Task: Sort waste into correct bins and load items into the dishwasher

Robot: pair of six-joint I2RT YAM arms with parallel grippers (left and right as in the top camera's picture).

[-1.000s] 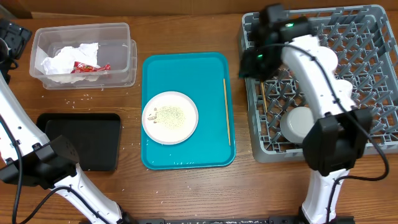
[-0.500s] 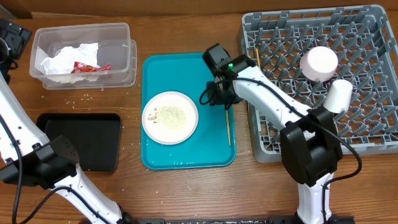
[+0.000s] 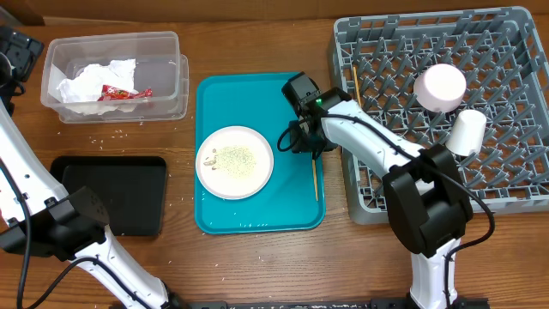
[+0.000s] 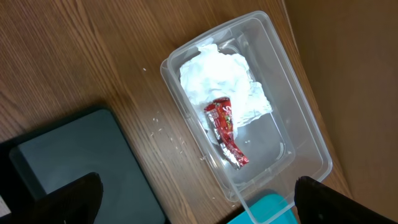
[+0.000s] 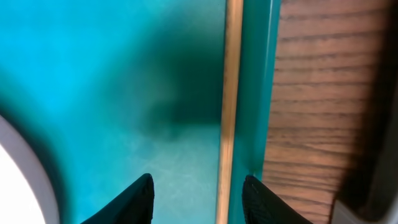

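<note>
A: Right claw (image 5: 198, 202) spread astride the chopstick (image 5: 231, 93), centre frame, hard against the tray (image 5: 256, 93) rim.

B: Risk: a finger catches that rim, so the stick rolls or slips free.

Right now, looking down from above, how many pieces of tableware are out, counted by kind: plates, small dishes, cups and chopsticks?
Plates: 1, the plate on the teal tray
Small dishes: 2, both in the rack
Cups: 1, the cup in the rack
Chopsticks: 2, tray chopstick and rack chopstick
Total: 6
</note>
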